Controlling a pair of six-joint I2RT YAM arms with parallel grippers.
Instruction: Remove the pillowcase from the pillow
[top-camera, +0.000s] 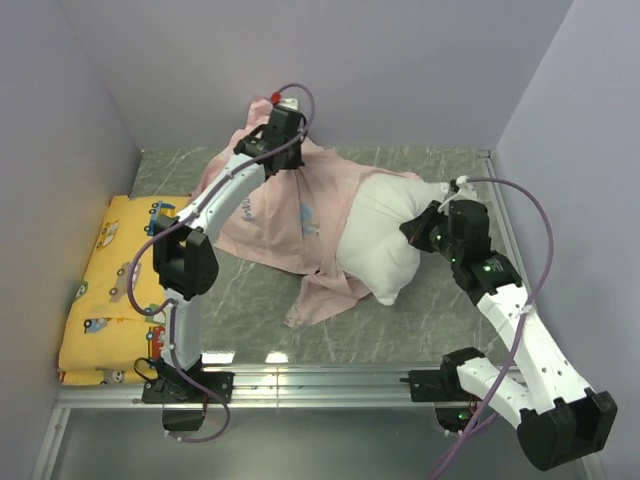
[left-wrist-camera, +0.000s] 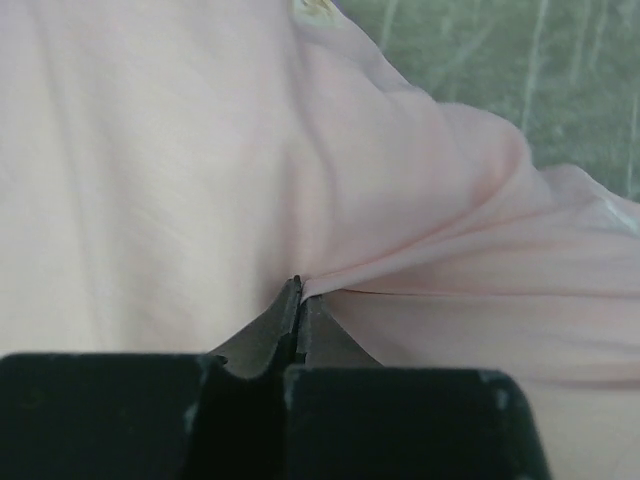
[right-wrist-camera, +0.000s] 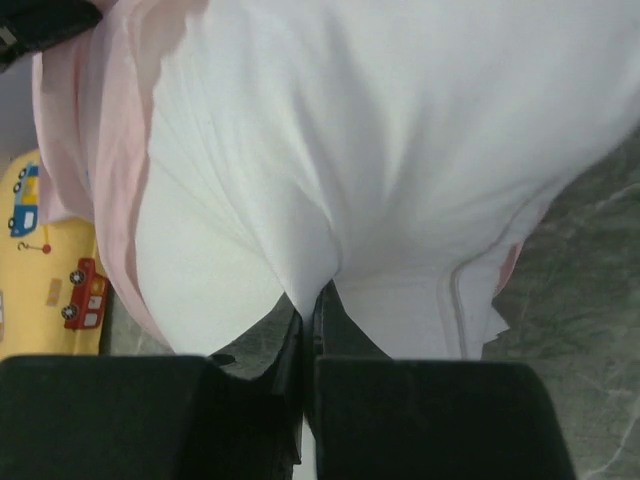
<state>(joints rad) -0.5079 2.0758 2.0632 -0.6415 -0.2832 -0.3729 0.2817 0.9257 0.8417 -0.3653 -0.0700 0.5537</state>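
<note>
The pillowcase (top-camera: 290, 215) lies pale pink side out across the middle of the table, its far end bunched under my left gripper (top-camera: 283, 150). In the left wrist view that gripper (left-wrist-camera: 299, 287) is shut on a thin fold of the pillowcase (left-wrist-camera: 200, 160). The white pillow (top-camera: 385, 240) sticks out of the case's right end. My right gripper (top-camera: 418, 232) is shut on the pillow's right edge. Seen from the right wrist, a pinch of the pillow (right-wrist-camera: 380, 150) sits between the shut gripper (right-wrist-camera: 310, 300), and the pink case edge (right-wrist-camera: 115, 200) wraps its left side.
A yellow vehicle-print cushion (top-camera: 105, 290) lies along the left wall. Grey walls close in the left, back and right. A metal rail (top-camera: 320, 380) runs along the near edge by the arm bases.
</note>
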